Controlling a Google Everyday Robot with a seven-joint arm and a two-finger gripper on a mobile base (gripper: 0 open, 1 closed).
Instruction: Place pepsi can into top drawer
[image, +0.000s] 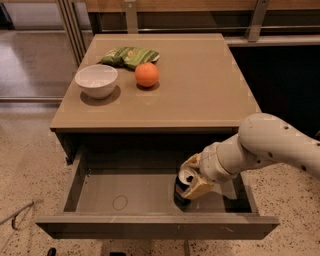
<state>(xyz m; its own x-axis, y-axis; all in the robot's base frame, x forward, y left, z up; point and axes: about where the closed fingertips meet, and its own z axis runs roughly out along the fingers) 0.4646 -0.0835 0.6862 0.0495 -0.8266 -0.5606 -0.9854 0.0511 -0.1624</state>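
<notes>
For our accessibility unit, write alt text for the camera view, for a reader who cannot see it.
The robot's hand holds a pepsi can low inside the open top drawer; a bowl, orange and green packet sit on the cabinet.

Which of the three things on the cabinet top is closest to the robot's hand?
The orange. It sits right of the bowl and in front of the bag, nearest the gripper down in the open drawer, gripping the can.

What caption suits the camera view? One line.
The gripper holds the pepsi can inside the open top drawer; bowl, orange and green bag sit on the cabinet.
</notes>
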